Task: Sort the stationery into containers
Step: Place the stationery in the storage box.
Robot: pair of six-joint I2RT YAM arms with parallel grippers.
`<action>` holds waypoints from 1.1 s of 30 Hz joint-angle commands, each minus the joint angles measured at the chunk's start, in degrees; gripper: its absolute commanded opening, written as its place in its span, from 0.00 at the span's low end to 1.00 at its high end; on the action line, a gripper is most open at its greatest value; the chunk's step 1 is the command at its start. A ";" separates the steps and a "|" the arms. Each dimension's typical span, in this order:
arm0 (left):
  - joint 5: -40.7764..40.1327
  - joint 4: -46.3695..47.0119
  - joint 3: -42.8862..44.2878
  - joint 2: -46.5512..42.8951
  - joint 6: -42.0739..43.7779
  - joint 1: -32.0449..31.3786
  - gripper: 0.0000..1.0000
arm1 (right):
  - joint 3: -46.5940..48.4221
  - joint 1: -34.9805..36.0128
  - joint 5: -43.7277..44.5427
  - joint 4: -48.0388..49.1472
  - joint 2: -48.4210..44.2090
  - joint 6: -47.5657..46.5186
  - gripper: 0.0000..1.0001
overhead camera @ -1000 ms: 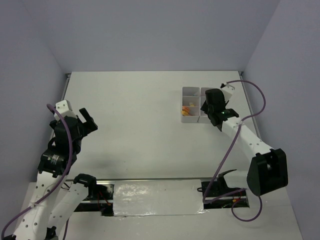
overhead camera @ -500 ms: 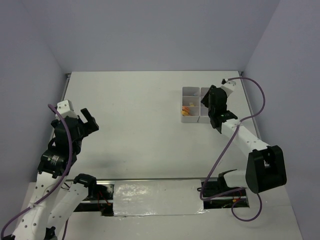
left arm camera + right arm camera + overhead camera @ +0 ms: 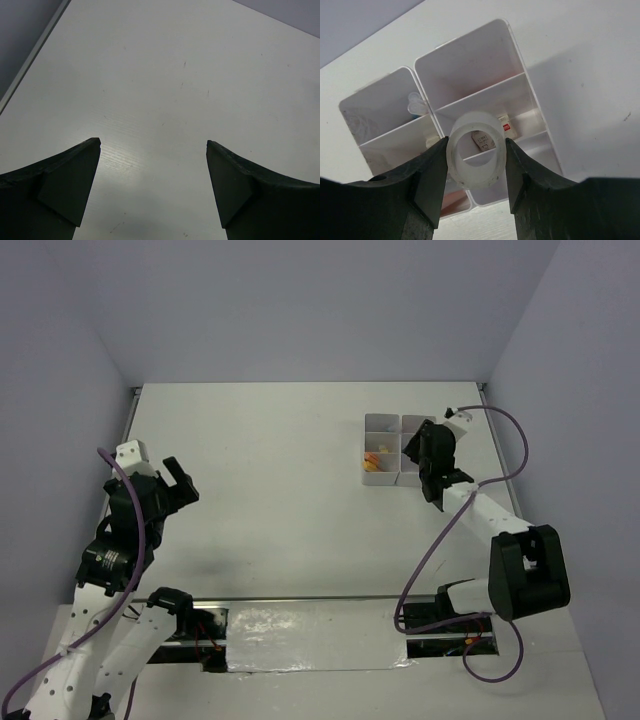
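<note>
Right arm has shifted since a second ago: elbow pulled in toward the table, wrist turned a bit, purple cable looped higher. Left arm has not moved.

Right gripper hangs over the containers, above the right-hand column in the top view. It is clamped on the clear ring, one finger pressing each side, with the ring's hole facing the wrist camera. The ring is off the table, held just above the compartments, not inside any of them. It can't be made out in the top view because the gripper covers it.

The containers are a white block of small square compartments in two columns, sitting at the far right of the table.

- Top view: an orange piece lies in a left-column compartment.
- Right wrist view: a small white eraser with a red mark lies in a compartment just right of the ring.
- Another eraser shows through the ring's hole.
- A small clear piece lies in the neighbouring column.

Left gripper is spread wide and holds nothing. It sits over bare table at the left side, well apart from the containers.
</note>
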 commanded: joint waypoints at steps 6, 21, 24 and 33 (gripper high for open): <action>0.75 2.66 0.01 -0.03 1.68 -0.19 0.99 | -2.24 -1.09 -0.02 4.42 1.07 0.91 0.41; 1.36 2.84 0.01 0.59 1.95 -0.19 0.99 | -2.69 -1.97 -1.87 5.73 2.83 1.35 0.65; 1.19 2.84 0.01 0.41 2.04 -0.28 0.99 | -3.21 -1.98 -1.87 6.08 2.40 1.44 0.67; 1.19 2.84 0.01 0.32 2.04 -0.19 0.99 | -3.65 -1.97 -3.80 5.21 -0.50 1.26 0.74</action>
